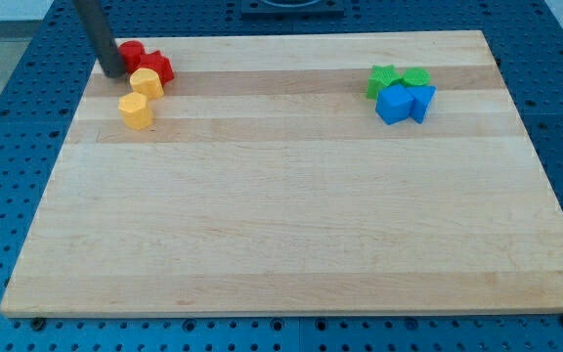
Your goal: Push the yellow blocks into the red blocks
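Two red blocks sit near the board's top left corner: a small one (131,52) and a larger one (156,66) to its right. A rounded yellow block (147,82) touches the larger red block from below. A second yellow block (137,110) stands apart, below it. My tip (112,71) is just left of the red blocks and the upper yellow block, close to them; the rod leans up to the view's top left.
Two green blocks (383,77) (416,77) and two blue blocks (395,103) (422,101) are clustered at the top right of the wooden board (291,215). A blue pegboard surface (8,147) surrounds the board.
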{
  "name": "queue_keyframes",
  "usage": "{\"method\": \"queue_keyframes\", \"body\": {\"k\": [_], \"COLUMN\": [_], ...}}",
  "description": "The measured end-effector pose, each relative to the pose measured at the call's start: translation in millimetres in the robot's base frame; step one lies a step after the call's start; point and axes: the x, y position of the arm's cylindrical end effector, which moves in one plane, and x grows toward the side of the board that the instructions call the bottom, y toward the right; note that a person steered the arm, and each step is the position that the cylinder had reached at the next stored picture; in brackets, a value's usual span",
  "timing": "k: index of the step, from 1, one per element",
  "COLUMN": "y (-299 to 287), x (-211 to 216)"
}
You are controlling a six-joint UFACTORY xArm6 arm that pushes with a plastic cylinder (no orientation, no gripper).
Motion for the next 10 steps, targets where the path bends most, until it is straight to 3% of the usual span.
{"method": "queue_keyframes", "body": {"k": [2, 3, 5, 6, 7, 8, 9, 10], "y": [-42.1, 15.3, 10.4, -37.2, -37.3, 1.4, 45.1, 48.9], "x": [-41.7, -46.4, -20.5, 30.9, 119.8, 179.5, 140.0, 93.7]}}
